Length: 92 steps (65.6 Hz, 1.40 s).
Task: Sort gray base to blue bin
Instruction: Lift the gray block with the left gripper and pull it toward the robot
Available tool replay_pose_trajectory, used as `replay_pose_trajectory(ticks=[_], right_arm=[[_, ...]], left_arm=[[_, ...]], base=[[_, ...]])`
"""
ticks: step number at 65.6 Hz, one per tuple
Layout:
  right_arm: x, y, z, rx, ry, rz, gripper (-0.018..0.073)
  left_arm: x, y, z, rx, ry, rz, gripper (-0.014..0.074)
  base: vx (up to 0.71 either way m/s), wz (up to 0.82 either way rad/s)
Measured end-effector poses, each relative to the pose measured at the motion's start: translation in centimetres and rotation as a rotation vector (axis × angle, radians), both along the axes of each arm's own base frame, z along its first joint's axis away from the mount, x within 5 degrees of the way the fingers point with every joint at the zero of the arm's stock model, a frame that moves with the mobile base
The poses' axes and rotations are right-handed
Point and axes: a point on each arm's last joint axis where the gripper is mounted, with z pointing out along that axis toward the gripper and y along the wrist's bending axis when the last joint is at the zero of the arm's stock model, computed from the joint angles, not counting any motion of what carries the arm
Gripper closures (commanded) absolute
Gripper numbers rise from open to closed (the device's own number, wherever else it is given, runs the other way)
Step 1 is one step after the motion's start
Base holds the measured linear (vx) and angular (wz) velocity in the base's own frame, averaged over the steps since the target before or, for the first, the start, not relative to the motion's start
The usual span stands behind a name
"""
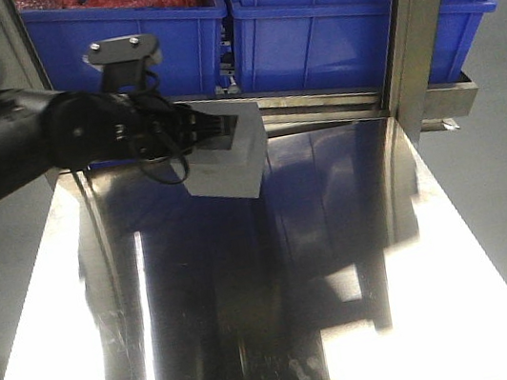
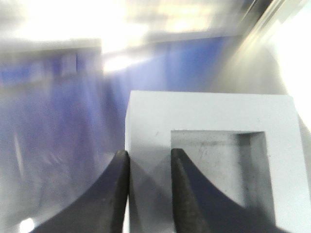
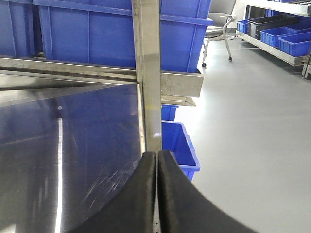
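The gray base [image 1: 231, 169] hangs tilted at the far side of the steel table [image 1: 284, 320], its recessed face turned toward my left arm. My left gripper [image 1: 215, 130] is shut on one wall of it. In the left wrist view one finger sits outside the gray base [image 2: 209, 116] and the other inside its square recess, with my left gripper [image 2: 148, 153] pinching the wall between them. A blue bin [image 1: 343, 22] stands behind the table's far edge, right of the block. My right gripper [image 3: 157, 153] is shut on nothing near the table's right edge.
A second blue crate [image 1: 141, 25] holding red material stands at the back left. A metal upright post [image 1: 412, 30] rises at the table's far right corner, also the post [image 3: 146, 73] ahead of my right gripper. A small blue bin [image 3: 180, 145] sits on the floor.
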Motion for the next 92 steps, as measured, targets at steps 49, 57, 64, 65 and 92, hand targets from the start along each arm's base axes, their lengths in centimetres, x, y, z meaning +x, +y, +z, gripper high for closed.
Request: replay_pose_trajectory(ticks=[49,57,64,65,92], right_arm=[[0.0,0.0,0.0,0.000,0.000,0.000,0.0564],[0.0,0.0,0.0,0.000,0.000,0.000,0.0564],[0.0,0.0,0.0,0.000,0.000,0.000,0.0564],[0.0,0.0,0.0,0.000,0.000,0.000,0.0564],[0.0,0.0,0.0,0.000,0.000,0.000,0.0564]], left_arm=[[-18.2,8.8,3.9,-0.096,-0.286,0.004,0.0593],[-20.9,10.1,3.6,-0.111,-0.351,0.002,0.0593],[-23.4,11.3,3.0,-0.134,-0.405,0.003,0.0593],[-23.6,11.4,3.0,-0.136,-0.411,0.003,0.0593],[-30.6,14.7,0.2,-0.221,-0.591,0.008,0.0593]], base=[[0.00,0.00],[0.00,0.00],[0.00,0.00],[0.00,0.00],[0.00,0.00]])
